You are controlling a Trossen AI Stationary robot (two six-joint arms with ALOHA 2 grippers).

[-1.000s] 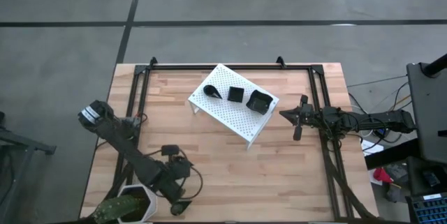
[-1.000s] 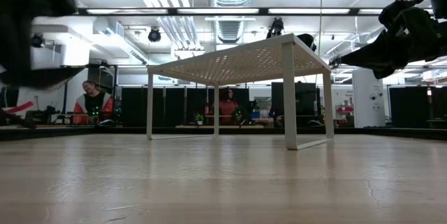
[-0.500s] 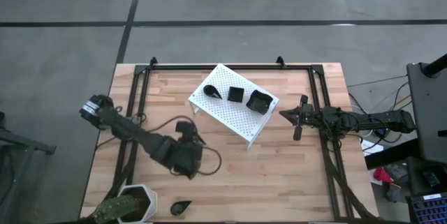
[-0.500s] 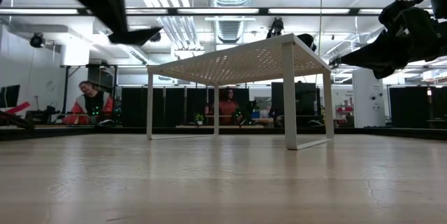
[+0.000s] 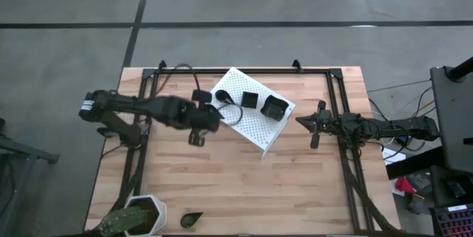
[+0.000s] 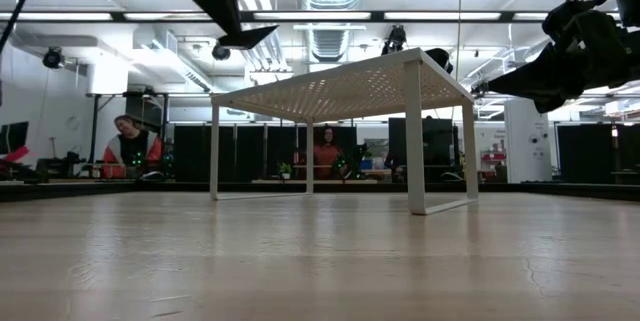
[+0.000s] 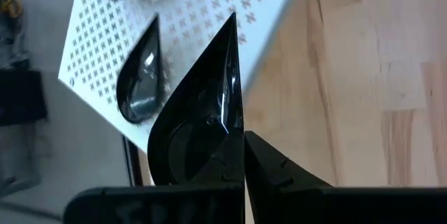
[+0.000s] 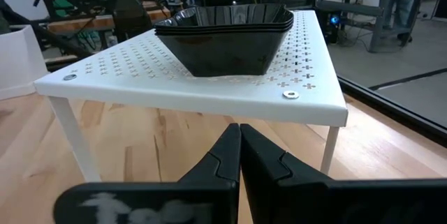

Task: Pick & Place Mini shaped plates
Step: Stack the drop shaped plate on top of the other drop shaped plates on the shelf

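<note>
Three black dishes sit on the white rack (image 5: pixel 247 111), beside whose left end the left gripper (image 5: pixel 196 128) hangs, fingers clamped on a teardrop plate (image 7: pixel 192 116), while the right gripper (image 5: pixel 314 124), fingers together, waits off its right end, and another teardrop plate (image 5: pixel 191 220) lies well apart.

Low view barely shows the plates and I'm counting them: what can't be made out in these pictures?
- Low view: plates on the rack are mostly hidden by its top, seen from below.
- High view: wavy square stack too small to count.
- High view: pot cut off by the bottom edge; loose plate beside it too small to tell single from stack.
- Left wrist view: held teardrop plate covers part of the rack.
</note>
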